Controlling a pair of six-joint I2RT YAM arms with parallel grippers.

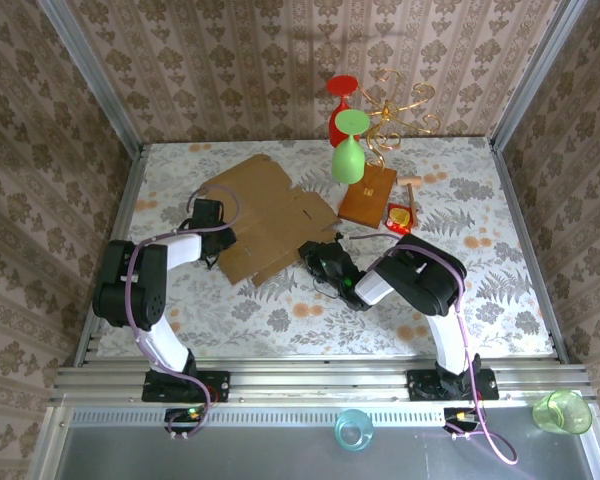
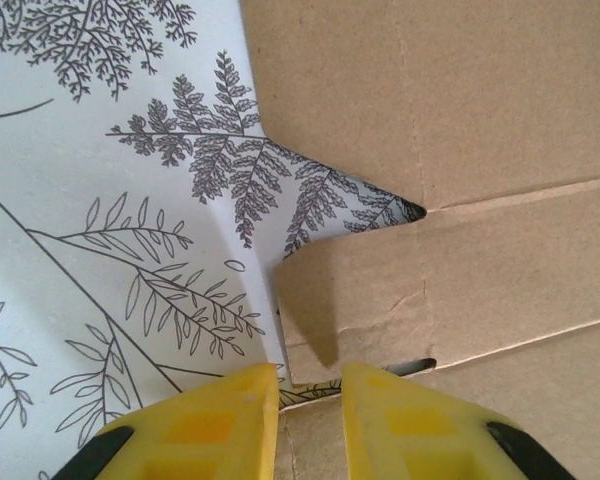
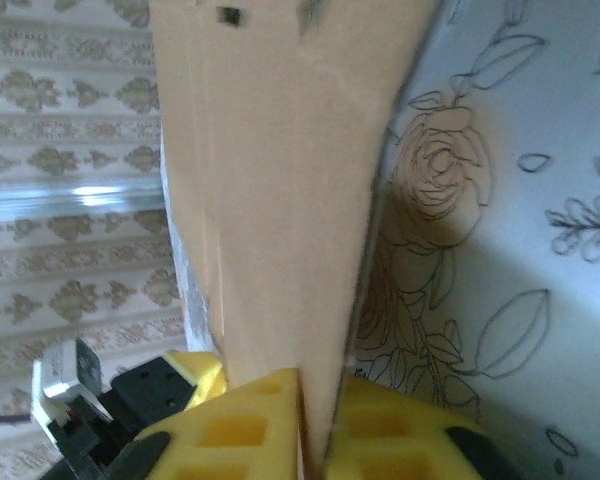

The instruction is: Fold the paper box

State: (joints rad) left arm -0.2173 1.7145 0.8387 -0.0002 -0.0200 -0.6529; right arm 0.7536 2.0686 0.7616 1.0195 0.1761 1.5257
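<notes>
The paper box (image 1: 265, 215) lies as a flat light-brown die-cut sheet on the floral table, left of centre. My left gripper (image 1: 208, 215) sits at its left edge. In the left wrist view the yellow fingers (image 2: 220, 425) stand a little apart, open, over a slightly lifted flap (image 2: 380, 290) and the slit beside it, holding nothing. My right gripper (image 1: 315, 255) is at the sheet's near right edge. In the right wrist view its pads (image 3: 240, 430) are pressed onto a thin cardboard edge (image 3: 270, 200) that rises straight up from them.
A darker wooden block (image 1: 367, 193) lies right of the sheet, with a small red and yellow item (image 1: 399, 216) beside it. Green (image 1: 348, 150) and red (image 1: 341, 110) glasses and a gold wire stand (image 1: 405, 110) are at the back. Two cups (image 1: 562, 411) sit below the rail.
</notes>
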